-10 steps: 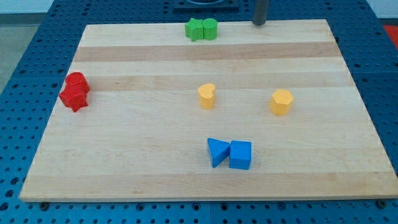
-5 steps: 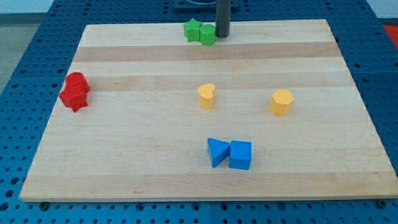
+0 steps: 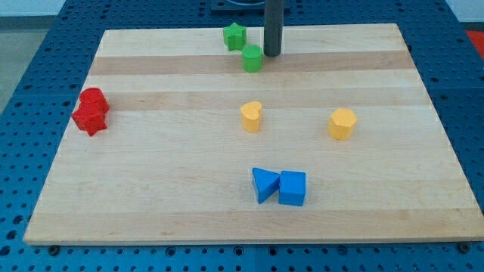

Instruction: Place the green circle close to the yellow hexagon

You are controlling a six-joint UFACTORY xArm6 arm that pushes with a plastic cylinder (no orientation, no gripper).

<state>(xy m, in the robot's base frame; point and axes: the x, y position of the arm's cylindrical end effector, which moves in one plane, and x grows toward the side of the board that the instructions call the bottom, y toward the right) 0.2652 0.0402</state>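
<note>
Wooden counter (image 3: 151, 189), pale, laid on a blue perforated base (image 3: 23, 91). The arm ends in a dark rod with no end effector able to clench or release; the tip (image 3: 271, 54) rests near the view's top, just to the right of the green circle (image 3: 252, 58) and slightly above it, very close, contact not certain. Green circle: near the top edge, a little left of centre, apart from the green star (image 3: 234, 35), which sits above it and to its left. Yellow hexagon (image 3: 342, 123): right of centre, mid-height, well apart from the green circle, lower and to the right. Yellow heart (image 3: 251, 116): centre of the counter, directly below the green circle. Blue triangle (image 3: 264, 183) and blue cube (image 3: 293, 188): side by side, touching, lower centre. Two red blocks at the view's left edge, touching: a red circle (image 3: 93, 98) above a red star-like block (image 3: 89, 119), shape of the latter not fully clear.
</note>
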